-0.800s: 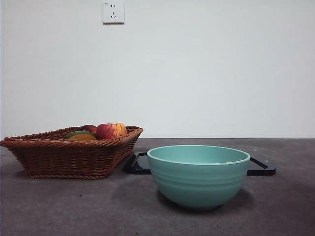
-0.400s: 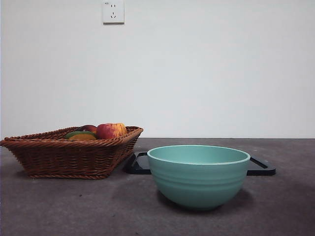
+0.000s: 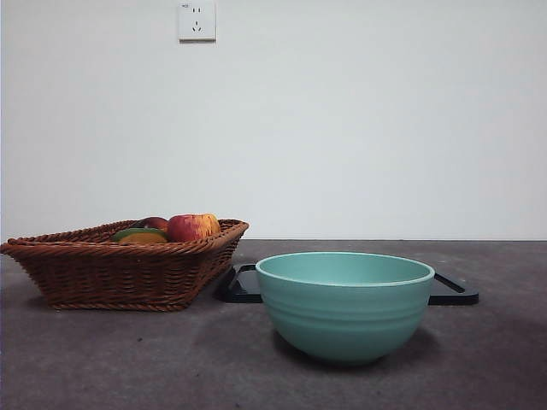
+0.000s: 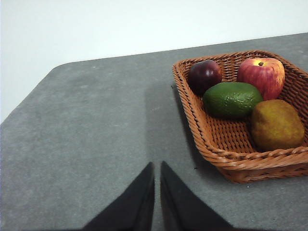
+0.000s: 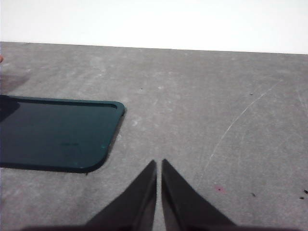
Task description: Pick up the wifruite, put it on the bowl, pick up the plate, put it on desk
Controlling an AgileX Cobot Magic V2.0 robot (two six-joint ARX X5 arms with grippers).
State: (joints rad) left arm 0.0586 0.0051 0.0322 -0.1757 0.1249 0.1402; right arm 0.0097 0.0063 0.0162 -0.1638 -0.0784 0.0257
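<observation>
While both arms waited out of the front view, you had the left gripper (image 4: pixel 157 166) hovering over bare table (image 3: pixel 102 359), near the wicker basket (image 3: pixel 120 269) but apart from it, with its jaws closed tip to tip and holding nothing. You had the right gripper (image 5: pixel 159 163) over bare table as well, near a rounded corner of the black tray (image 5: pixel 53 132), its jaws likewise closed and empty.

You could locate the wifruite (image 4: pixel 276 124) inside the basket, lying against the wall nearest the left wrist camera. Beside it lay a green fruit (image 4: pixel 232 99), touching or almost touching it. A red-and-yellow apple (image 4: pixel 262 74) and a dark red fruit (image 4: pixel 204 75) sat along the farther wall of the basket. From the front view, only the tops of the fruit showed above the basket rim.

You could see the bowl (image 3: pixel 344 303) standing upright on the table, close to the front edge, with no contents visible over its rim. The tray lay flat directly behind the bowl, its ends showing on either side. The basket stood beside the bowl, apart from it, with one corner just reaching the tray's end.
</observation>
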